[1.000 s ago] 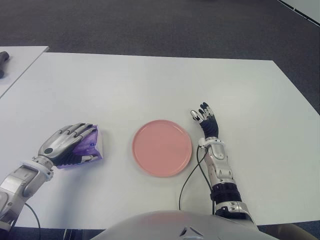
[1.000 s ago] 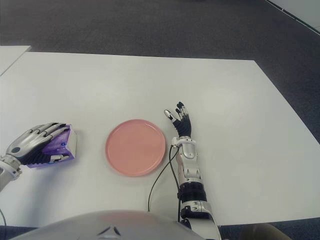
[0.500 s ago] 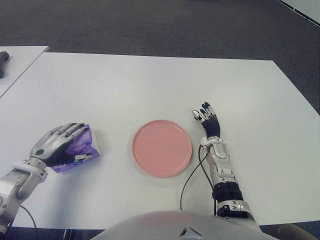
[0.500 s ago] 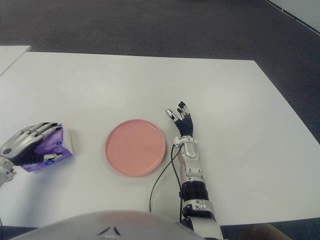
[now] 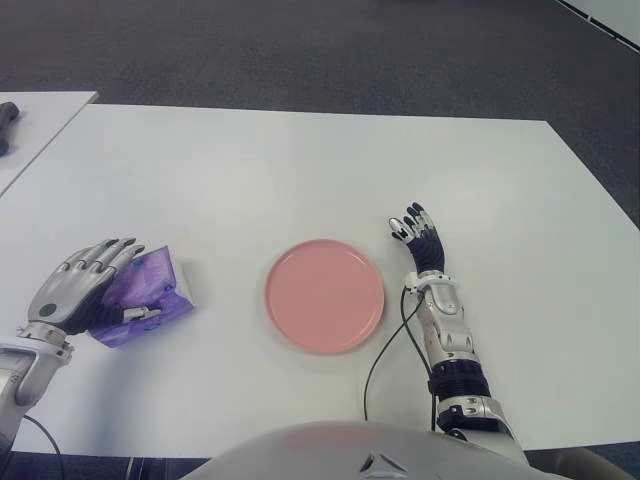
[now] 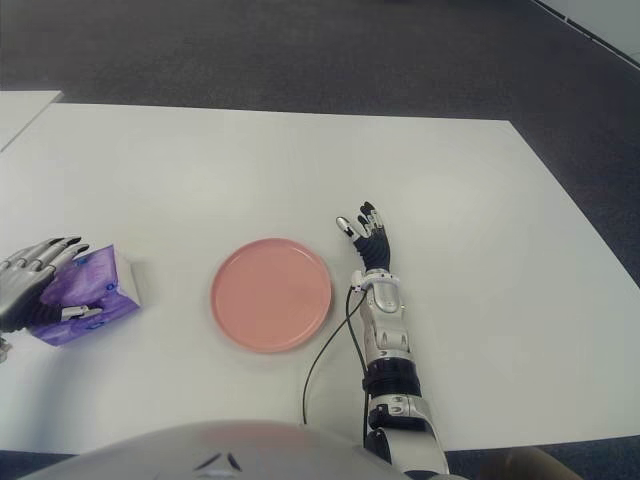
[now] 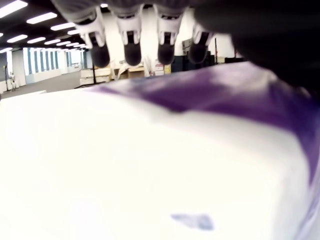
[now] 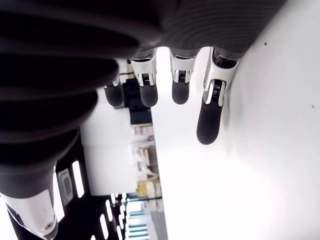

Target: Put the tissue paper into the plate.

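Observation:
A purple and white tissue pack (image 5: 152,288) lies on the white table (image 5: 300,170) at the left, a hand's width left of the pink plate (image 5: 324,295). My left hand (image 5: 75,290) sits over the pack's left end, its fingers (image 7: 132,52) stretched out straight above the purple top (image 7: 210,100) and the thumb along the near side. The plate holds nothing. My right hand (image 5: 418,235) shows just right of the plate, fingers (image 8: 207,125) relaxed and spread, holding nothing.
A black cable (image 5: 385,350) runs from my right forearm toward the table's near edge. Another white table (image 5: 30,125) with a dark object (image 5: 8,115) stands at the far left. Dark carpet lies beyond the far edge.
My left hand slid the tissue pack leftward, away from the plate, and its fingers are still stretched out over the pack. The right hand has barely shifted.

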Tool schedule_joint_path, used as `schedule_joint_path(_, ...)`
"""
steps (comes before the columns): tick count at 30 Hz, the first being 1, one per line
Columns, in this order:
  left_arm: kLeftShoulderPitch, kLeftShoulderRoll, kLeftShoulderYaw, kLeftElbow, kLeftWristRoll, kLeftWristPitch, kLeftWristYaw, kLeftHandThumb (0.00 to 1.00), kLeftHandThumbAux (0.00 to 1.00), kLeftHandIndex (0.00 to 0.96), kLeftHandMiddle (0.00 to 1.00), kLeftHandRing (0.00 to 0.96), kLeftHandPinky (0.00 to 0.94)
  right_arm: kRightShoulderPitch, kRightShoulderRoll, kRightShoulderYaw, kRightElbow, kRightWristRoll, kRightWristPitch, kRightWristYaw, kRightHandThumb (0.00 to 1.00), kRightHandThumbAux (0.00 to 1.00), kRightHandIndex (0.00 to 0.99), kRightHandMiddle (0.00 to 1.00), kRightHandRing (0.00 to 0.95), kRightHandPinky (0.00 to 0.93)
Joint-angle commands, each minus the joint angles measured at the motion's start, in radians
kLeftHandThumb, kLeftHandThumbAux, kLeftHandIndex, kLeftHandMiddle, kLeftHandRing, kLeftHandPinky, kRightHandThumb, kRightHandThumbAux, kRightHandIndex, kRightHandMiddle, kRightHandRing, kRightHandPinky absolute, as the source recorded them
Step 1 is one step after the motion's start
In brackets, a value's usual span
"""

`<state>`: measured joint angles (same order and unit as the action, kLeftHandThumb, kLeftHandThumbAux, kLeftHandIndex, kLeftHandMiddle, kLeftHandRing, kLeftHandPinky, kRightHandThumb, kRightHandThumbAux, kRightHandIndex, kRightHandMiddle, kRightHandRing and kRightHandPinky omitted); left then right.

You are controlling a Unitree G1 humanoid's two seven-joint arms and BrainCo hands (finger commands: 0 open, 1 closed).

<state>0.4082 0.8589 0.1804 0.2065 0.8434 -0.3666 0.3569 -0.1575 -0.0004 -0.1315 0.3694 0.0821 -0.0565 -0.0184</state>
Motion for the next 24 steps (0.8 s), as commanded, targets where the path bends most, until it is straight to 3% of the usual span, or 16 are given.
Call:
schedule_joint_path(1,-0.020,0.016,-0.038,0.052,0.028,-0.008,0.059,0.170,0.338,0.000,0.000,0.000,0.010,0.039,-0.002,-0.009,0.041,0.012,0.062,0.001,0.204,0.660,0.000,0.000,0.000,0.009)
schedule_joint_path(11,-0.055,0.036,-0.106,0.135,0.066,-0.009,0.181,0.180,0.365,0.000,0.000,0.000,0.028,0.042,-0.008,-0.015,0.029,0.014,0.072,0.008,0.204,0.660,0.000,0.000,0.000,0.009)
schedule_joint_path(24,-0.058,0.038,-0.141,0.141,0.042,0.026,0.190,0.210,0.397,0.000,0.000,0.000,0.003,0.047,-0.014,-0.020,0.013,0.018,0.083,0.015,0.204,0.660,0.000,0.000,0.000,0.009)
